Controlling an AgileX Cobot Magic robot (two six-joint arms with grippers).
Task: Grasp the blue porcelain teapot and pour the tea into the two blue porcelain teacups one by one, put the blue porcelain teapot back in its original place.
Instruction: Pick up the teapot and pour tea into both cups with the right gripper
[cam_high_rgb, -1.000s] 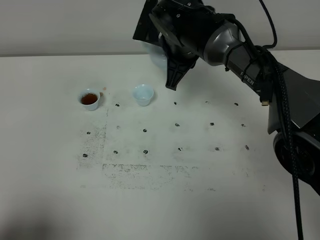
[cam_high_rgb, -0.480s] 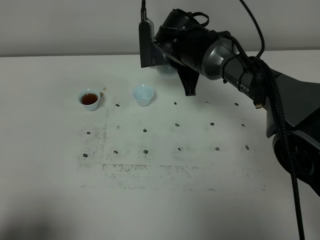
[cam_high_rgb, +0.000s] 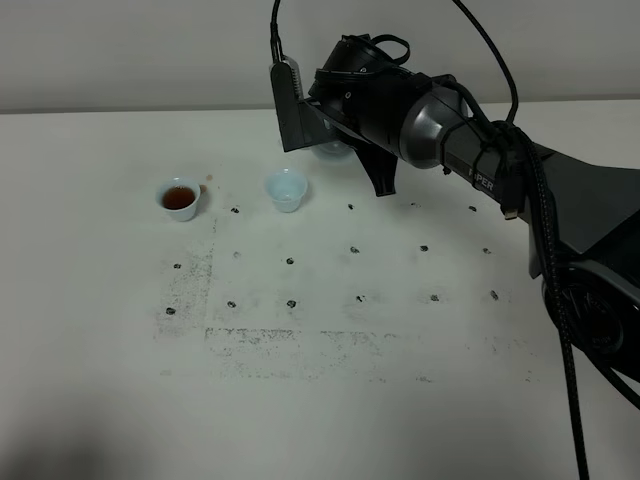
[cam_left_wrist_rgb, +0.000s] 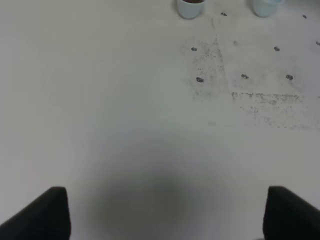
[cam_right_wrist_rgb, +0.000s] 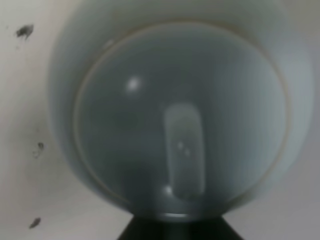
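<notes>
The matte white table (cam_high_rgb: 100, 350) carried dark speckles. The left gripper (cam_left_wrist_rgb: 160, 215) stood spread and empty. The left teacup (cam_high_rgb: 180, 198), flared and glazed, held dark tea; the right teacup (cam_high_rgb: 286, 189) looked pale inside. Just beyond, the round glossy teapot (cam_right_wrist_rgb: 180, 120) was at the right gripper (cam_high_rgb: 378, 175); its grip could not be determined.

Faint "PIPER" lettering on the right arm (cam_high_rgb: 478, 162)

Soft, even overhead light leaves the pale table (cam_high_rgb: 100, 380) flat and slightly washed out. A diffuse shadow lies just ahead of the left gripper (cam_left_wrist_rgb: 167, 212). In the right wrist view the blue porcelain teapot (cam_right_wrist_rgb: 180, 115) is out of focus, with small glints.
</notes>
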